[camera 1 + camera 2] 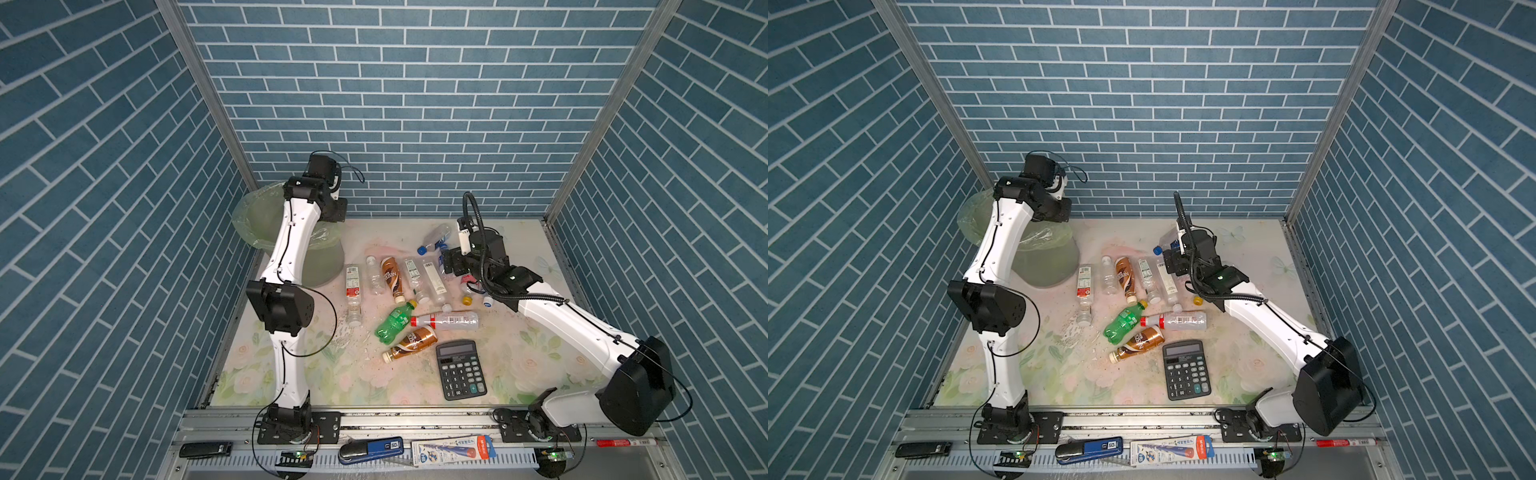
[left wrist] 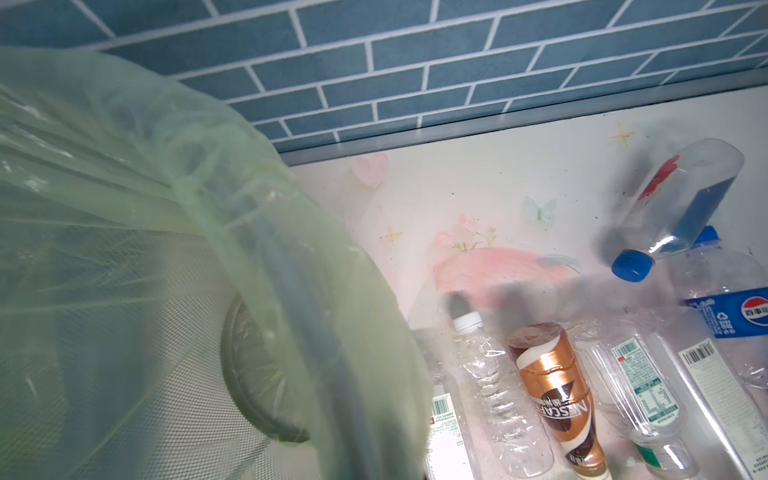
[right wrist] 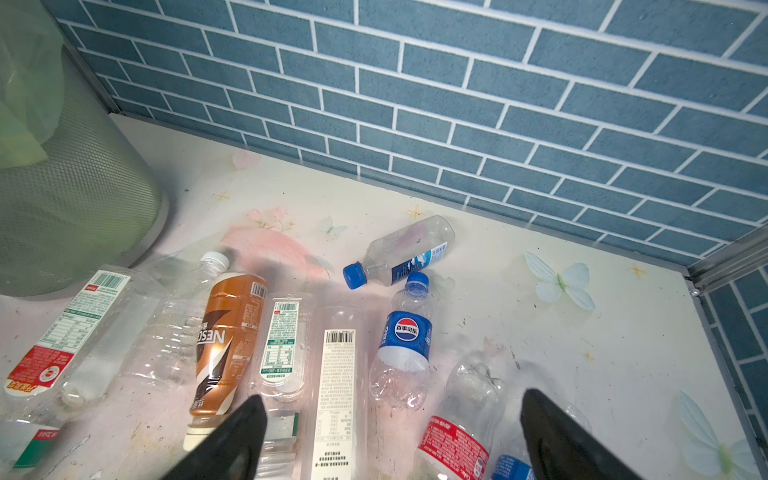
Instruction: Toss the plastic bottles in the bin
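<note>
Left pincer (image 1: 335, 211) was closed up tight, sitting right over the rim of the bin (image 1: 253, 224) in the back left corner of the tabletop (image 1: 519, 365). Right pincer (image 3: 392, 436) was spread wide open, high over the plastic bottles (image 1: 392, 276). They lay scattered on their sides just beside the bin. A black calculator (image 1: 461, 370) sat nearer the front.
</note>
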`<state>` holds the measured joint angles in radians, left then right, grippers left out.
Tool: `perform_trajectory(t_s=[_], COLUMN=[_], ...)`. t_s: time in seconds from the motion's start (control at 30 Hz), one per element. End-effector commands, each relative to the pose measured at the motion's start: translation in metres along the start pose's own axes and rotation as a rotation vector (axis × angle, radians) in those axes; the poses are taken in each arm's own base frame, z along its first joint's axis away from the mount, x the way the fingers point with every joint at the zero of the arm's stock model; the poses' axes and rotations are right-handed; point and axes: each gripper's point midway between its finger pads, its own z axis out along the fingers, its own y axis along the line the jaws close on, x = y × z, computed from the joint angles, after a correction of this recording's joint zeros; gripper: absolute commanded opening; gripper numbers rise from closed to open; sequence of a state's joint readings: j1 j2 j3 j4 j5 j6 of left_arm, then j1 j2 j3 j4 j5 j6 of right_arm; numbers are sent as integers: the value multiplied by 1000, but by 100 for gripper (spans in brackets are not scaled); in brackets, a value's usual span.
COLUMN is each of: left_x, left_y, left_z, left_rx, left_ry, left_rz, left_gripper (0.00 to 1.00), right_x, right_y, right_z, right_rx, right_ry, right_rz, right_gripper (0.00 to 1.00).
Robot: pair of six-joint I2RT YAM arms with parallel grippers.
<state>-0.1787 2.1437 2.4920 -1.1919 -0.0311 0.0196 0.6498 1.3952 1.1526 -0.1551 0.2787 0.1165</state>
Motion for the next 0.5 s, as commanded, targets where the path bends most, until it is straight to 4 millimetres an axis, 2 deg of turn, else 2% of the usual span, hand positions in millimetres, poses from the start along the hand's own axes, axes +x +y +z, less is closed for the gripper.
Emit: perform_trajectory(t_s=[0.0, 0.17, 0.37, 0.47], left_x=[-39, -52, -56, -53], left_y=[-28, -41, -81, -96], left_z=[7, 11, 15, 20], left_rx=[14, 60, 136, 166], left_ry=[-135, -177, -204, -199], left_rz=[85, 75, 115, 146], left_gripper=[0, 0, 0, 5], right_x=[11, 15, 19, 22], right_y=[-3, -6, -8, -8], right_z=[1, -3, -2, -2], right_rx=[23, 36, 46, 50], right_ry=[17, 18, 29, 35], right_rz=[31, 35, 45, 51], right_gripper=[95, 95, 95, 95])
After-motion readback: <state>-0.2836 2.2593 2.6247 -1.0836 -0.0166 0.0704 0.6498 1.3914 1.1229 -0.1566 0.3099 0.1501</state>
